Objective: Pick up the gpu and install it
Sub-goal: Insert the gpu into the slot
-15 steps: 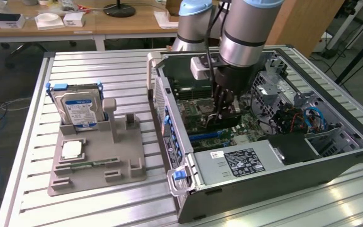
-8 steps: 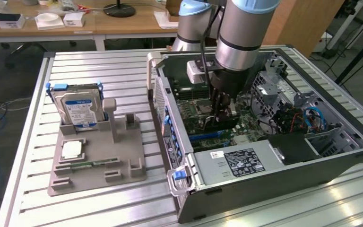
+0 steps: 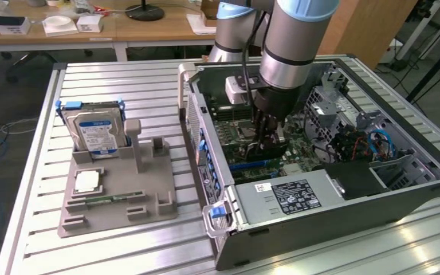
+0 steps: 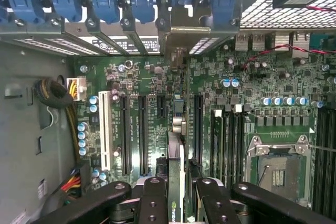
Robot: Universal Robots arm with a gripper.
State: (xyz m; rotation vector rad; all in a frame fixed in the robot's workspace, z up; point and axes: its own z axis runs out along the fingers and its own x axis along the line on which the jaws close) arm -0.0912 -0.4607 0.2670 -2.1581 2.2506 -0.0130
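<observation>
The arm's black two-fingered gripper [image 4: 176,195] is opening around the gpu [image 4: 177,182], a thin dark expansion card seen edge-on in the wrist view, with a black finger beside each flat face and the card upright, its silver metal bracket [image 4: 181,35] reaching toward the case's rear wall. Holding it by the faces leaves the bottom edge free, which suits pushing it down into a slot, and the card appears to stand right over, or already partly in, one of the long black expansion slots [image 4: 198,124] on the green motherboard [image 4: 247,77]; how deep it sits cannot be told. In the exterior view the gripper [image 3: 268,134] reaches straight down into the open black and grey computer tower case [image 3: 319,229], which lies on its side so the board faces up for a vertical approach. Beside the card on the board sit more parallel black slots, a white slot [image 4: 103,132], and the empty silver processor socket [image 4: 275,166]. Outside the case, toward the exterior view's left on the ribbed aluminium table [image 3: 36,172], a grey moulded parts holder [image 3: 113,203] keeps a boxy silver hard drive with a blue label [image 3: 94,134] upright and a narrow green memory stick [image 3: 113,199] lying flat, each in its own recess.
</observation>
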